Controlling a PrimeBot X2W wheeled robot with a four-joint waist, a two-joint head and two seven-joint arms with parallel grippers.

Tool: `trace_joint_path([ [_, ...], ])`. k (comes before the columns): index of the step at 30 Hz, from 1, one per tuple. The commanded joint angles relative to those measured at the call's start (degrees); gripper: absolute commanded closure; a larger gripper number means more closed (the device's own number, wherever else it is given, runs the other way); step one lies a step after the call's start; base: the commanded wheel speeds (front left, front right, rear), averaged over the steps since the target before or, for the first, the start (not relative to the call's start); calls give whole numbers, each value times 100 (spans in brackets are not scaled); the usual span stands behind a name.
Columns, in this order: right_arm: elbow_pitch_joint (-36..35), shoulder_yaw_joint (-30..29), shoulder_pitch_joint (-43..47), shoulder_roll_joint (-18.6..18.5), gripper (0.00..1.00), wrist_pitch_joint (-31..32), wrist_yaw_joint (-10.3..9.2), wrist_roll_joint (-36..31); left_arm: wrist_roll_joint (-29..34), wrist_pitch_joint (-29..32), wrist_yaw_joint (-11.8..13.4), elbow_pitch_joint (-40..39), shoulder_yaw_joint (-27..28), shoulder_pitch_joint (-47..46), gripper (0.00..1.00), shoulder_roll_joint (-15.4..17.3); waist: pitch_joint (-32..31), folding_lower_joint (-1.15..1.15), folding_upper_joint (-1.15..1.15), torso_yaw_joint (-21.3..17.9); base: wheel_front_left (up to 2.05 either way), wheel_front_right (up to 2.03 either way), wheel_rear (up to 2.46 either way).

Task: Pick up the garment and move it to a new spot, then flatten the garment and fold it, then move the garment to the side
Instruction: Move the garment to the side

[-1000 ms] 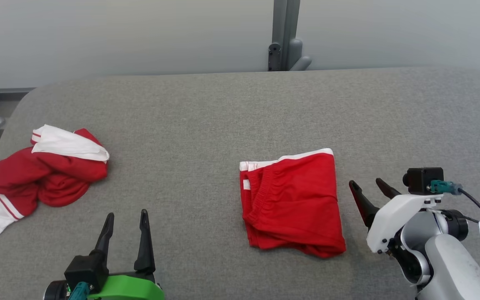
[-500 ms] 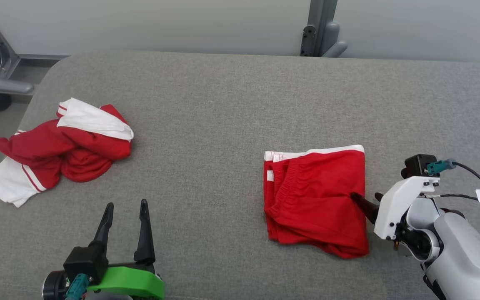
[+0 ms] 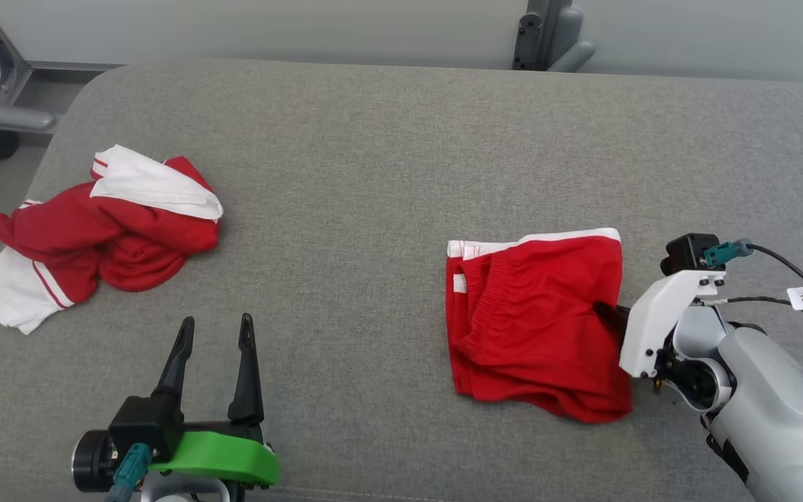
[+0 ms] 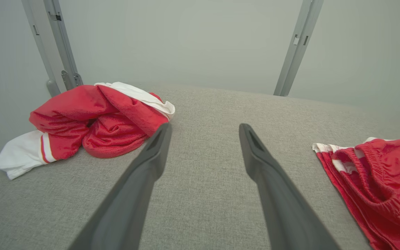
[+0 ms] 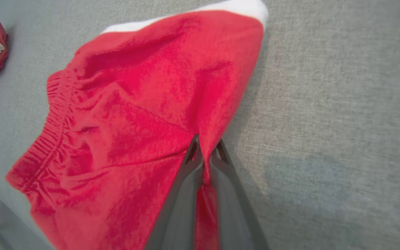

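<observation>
On the desk (image 3: 373,174), the folded shorts (image 3: 527,314) lie right of centre, and my right gripper (image 3: 607,310) is clenched on their right edge.

The shorts lie flat as a squarish red packet with the white hem at the far edge and the elastic waistband running away from me down the left side. A crumpled red-and-white pile (image 3: 102,230) sits well apart at the desk's left end. My right gripper pinches a ridge of cloth about midway along the right edge, so the whole packet lies to its left and would, I judge, trail behind a pull to the right. My left gripper (image 3: 215,331) hangs released over bare desk between the pile and the shorts, touching neither. The right arm is plainly the nearer one for this move.
</observation>
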Motion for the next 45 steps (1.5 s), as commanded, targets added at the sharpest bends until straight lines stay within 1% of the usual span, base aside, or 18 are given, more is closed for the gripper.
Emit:
trace_joint_path([
  [1, 39, 80, -136, -128, 100, -128, -4, 46, 45, -1, -45, -10, -16, -102, 0, 13, 29, 0, 67, -66, 0, 0, 0],
  [5, 131, 279, -335, -277, 100, -424, -5, 75, 78, -1, -87, -7, -67, -159, 0, -20, 73, 0, 67, -242, 0, 0, 0],
  [10, 285, 533, -657, -471, 100, -615, -5, 86, 122, -1, -131, 4, -125, -273, 0, -40, 189, 0, 67, -629, 0, 0, 0],
  [13, 362, 651, -896, -537, 100, -718, -4, 89, 147, -1, -152, 0, -140, -328, 0, -43, 307, 0, 67, -964, 0, 0, 0],
  [18, 507, 852, -1339, -563, 100, -855, -5, 26, 191, -1, -171, -40, -135, -452, 0, -17, 581, 0, 67, -1706, 0, 0, 0],
  [19, 507, 852, -1339, -563, 100, -855, -5, 26, 191, -1, -171, -40, -135, -452, 0, -17, 581, 0, 67, -1706, 0, 0, 0],
  [20, 536, 905, -1454, -573, 100, -885, -5, -33, 206, -1, -169, -53, -132, -484, 0, -2, 651, 0, 67, -1865, 0, 0, 0],
  [24, 667, 1050, -1878, -473, 100, -1009, -5, -71, 259, -1, -193, -72, -146, -641, 0, 68, 923, 0, 67, -2444, 0, 0, 0],
  [27, 768, 1169, -2172, -428, 100, -1096, -5, -119, 296, 4, -205, -69, -155, -777, 0, 114, 1069, 0, 67, -2756, 0, 0, 0],
  [29, 846, 1237, -2321, -399, 100, -1151, -5, -114, 319, 23, -217, -63, -187, -862, 0, 132, 1131, 0, 67, -2898, 0, 0, 0],
  [32, 958, 1342, -2487, -392, 100, -1219, -5, -61, 339, 29, -240, -46, -244, -936, 0, 153, 1169, 0, 67, -3010, 0, 0, 0],
  [36, 1114, 1443, -2613, -454, 100, -1316, -5, 11, 356, 53, -252, -73, -303, -948, 0, 164, 1165, 0, 67, -3002, 0, 0, 0],
  [45, 1725, 1603, -2911, -649, 100, -1615, -5, -169, 361, 74, -163, -217, -296, -875, 0, 244, 1242, 0, 67, -2604, 0, 0, 0],
])
